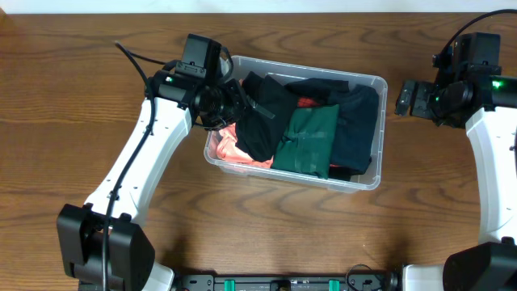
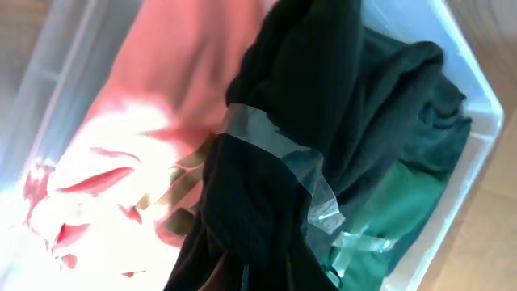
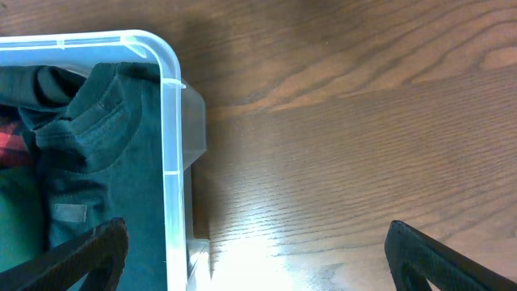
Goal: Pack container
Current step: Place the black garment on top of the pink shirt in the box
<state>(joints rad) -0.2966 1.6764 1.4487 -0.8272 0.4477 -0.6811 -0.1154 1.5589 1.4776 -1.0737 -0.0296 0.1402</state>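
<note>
Container [image 1: 381, 129] is sitting mid-table, holding a pink garment [image 1: 230, 149], a green garment [image 1: 311, 137] and a dark shirt [image 1: 359, 121]. Left gripper [image 1: 237, 107] is clamping a black garment [image 1: 262, 121] over the container's left end. Right gripper [image 1: 406, 97] is hovering just beside its right wall, fingers spread wide.

brown wood-grain table [image 1: 73, 97] with the clothes-filled container [image 1: 380, 121] on it
</note>
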